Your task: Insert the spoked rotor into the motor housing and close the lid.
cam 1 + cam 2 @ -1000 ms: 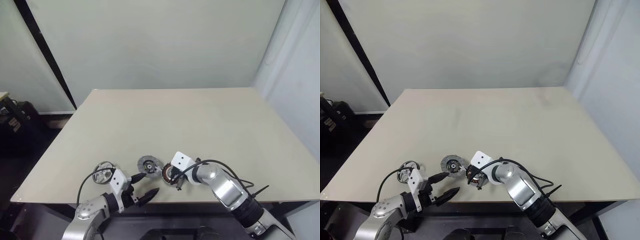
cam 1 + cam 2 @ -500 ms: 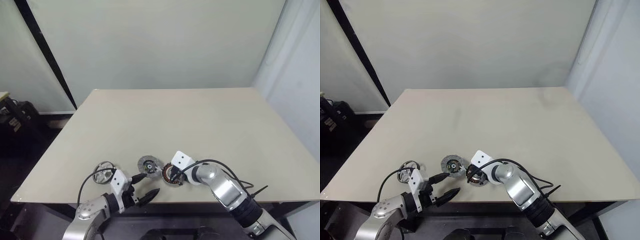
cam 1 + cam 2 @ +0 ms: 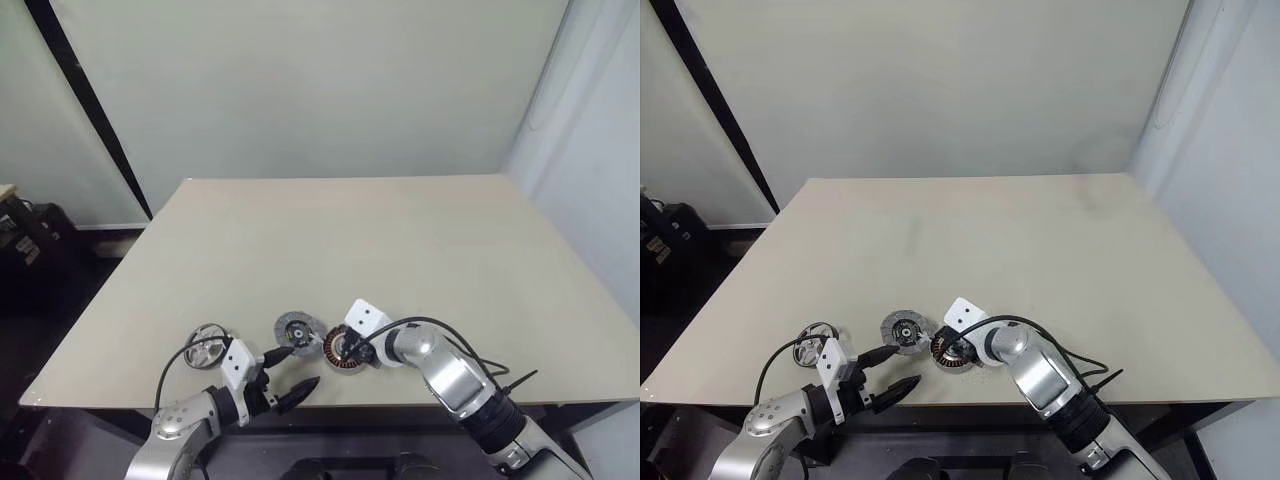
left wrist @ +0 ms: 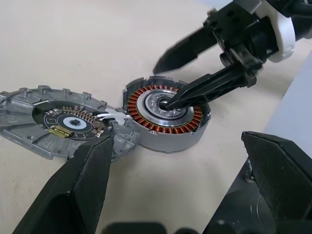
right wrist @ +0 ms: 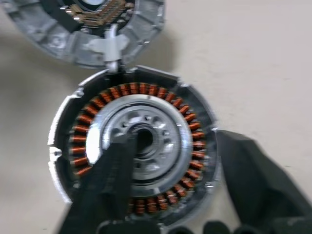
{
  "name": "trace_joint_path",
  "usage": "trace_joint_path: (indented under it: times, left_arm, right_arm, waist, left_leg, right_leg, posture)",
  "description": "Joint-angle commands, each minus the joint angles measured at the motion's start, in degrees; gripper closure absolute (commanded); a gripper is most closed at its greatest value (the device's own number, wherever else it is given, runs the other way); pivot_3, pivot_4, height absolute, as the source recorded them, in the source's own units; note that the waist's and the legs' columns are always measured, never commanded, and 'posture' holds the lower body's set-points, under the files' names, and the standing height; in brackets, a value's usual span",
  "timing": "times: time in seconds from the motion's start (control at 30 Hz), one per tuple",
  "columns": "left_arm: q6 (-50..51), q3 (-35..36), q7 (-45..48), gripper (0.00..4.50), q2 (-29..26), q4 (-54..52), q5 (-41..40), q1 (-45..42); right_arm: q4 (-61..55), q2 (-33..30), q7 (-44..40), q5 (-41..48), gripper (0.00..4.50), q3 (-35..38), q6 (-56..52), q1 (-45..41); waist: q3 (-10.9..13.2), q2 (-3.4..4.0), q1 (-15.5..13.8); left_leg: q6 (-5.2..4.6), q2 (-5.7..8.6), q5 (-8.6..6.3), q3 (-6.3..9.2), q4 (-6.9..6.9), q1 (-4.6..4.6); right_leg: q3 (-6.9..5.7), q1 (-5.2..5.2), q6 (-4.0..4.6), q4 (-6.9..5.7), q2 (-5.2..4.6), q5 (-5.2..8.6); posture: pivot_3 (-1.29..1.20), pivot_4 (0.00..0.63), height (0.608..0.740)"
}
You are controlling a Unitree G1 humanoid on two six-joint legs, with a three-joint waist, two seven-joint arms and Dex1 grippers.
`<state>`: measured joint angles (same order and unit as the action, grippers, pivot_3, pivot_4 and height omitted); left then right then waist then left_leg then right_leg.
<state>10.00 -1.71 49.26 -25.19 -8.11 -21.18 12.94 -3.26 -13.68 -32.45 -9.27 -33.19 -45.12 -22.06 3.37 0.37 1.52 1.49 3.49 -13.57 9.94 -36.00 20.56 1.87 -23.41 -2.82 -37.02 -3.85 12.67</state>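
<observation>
Copper-wound motor housing (image 3: 343, 349) sits near table (image 3: 400, 250) front edge.

The counter (image 3: 400, 240) is plain pale beige, and on it the housing (image 4: 166, 118) shows a ring of copper-orange windings inside a silver rim, round a shiny silver hub with a dark centre hole. The lid (image 4: 63, 122) is dull grey metal with a black inner face carrying a fan of small copper-coloured strips and a white piece at its edge, while the rotor (image 3: 207, 343) is shiny silver. Both claws, left (image 3: 283, 371) and right (image 4: 171, 77), have black fingers, the right one on a white wrist part.
</observation>
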Motion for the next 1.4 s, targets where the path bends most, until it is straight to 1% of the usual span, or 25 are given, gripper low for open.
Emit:
trace_joint_path:
  times: [0.03,0.17,0.2,0.37,0.67,0.97,1.4]
  left_arm:
    - [-1.2,0.1,0.2,0.00,-0.1,-0.7,-0.1,-0.3]
    - [-1.2,0.1,0.2,0.00,-0.1,-0.8,0.0,-0.3]
    - [-1.2,0.1,0.2,0.00,0.0,-0.8,0.0,-0.3]
    - [-1.2,0.1,0.2,0.00,-0.1,-0.8,-0.1,-0.2]
    - [-1.1,0.1,0.3,0.00,-0.2,-0.7,0.0,-0.3]
    - [-1.1,0.0,0.4,0.00,-0.2,-0.7,0.0,-0.2]
    - [-1.0,-0.3,0.3,0.00,-0.1,-0.9,0.0,0.0]
  right_arm:
    - [-0.6,0.2,-0.9,0.4,2.83,-0.5,-0.8,-0.1]
    - [-0.6,0.3,-1.2,0.5,4.30,-0.4,-1.2,-0.1]
    - [-0.7,0.3,-1.3,0.6,4.45,-0.3,-1.3,-0.1]
    - [-1.1,0.5,-1.4,0.8,4.45,0.0,-1.5,0.0]
    - [-2.8,2.5,-1.9,3.9,4.45,3.1,-4.1,-0.8]
    - [-3.8,1.7,-2.0,4.0,4.45,1.9,-6.3,-1.9]
    - [-5.9,3.7,-1.5,7.9,4.45,5.0,-8.7,-2.2]
  waist:
    - [0.0,0.00,0.0]
    - [0.0,0.00,0.0]
    - [0.0,0.00,0.0]
    - [0.0,0.00,0.0]
    - [0.0,0.00,0.0]
    - [0.0,0.00,0.0]
    - [0.0,0.01,0.2]
  left_leg:
    - [0.00,0.00,0.00,0.00,0.00,0.00]
    - [0.00,0.00,0.00,-0.01,-0.04,0.00]
    - [0.00,0.00,0.00,-0.01,-0.04,0.00]
    - [0.00,-0.01,0.00,-0.01,-0.04,-0.01]
    - [0.00,-0.01,0.00,0.00,-0.03,0.01]
    - [0.00,0.00,-0.01,0.00,-0.01,0.02]
    - [0.00,-0.02,0.00,0.01,-0.02,0.02]
  right_leg:
    - [0.00,0.00,0.00,0.00,0.00,0.00]
    - [0.00,0.02,0.00,0.00,0.00,0.00]
    - [0.00,0.02,0.00,0.00,0.00,0.00]
    - [0.00,0.03,0.00,0.00,0.01,0.00]
    - [0.00,0.01,0.00,0.00,0.01,0.00]
    - [0.00,-0.01,0.00,0.00,0.01,0.00]
    - [0.00,-0.01,0.00,0.00,0.02,0.00]
  posture:
    - [0.00,0.000,0.740]
    - [0.00,0.000,0.740]
    - [0.00,0.000,0.740]
    - [0.00,0.000,0.740]
    - [0.00,0.000,0.740]
    - [0.00,0.000,0.740]
    - [0.00,0.000,0.740]
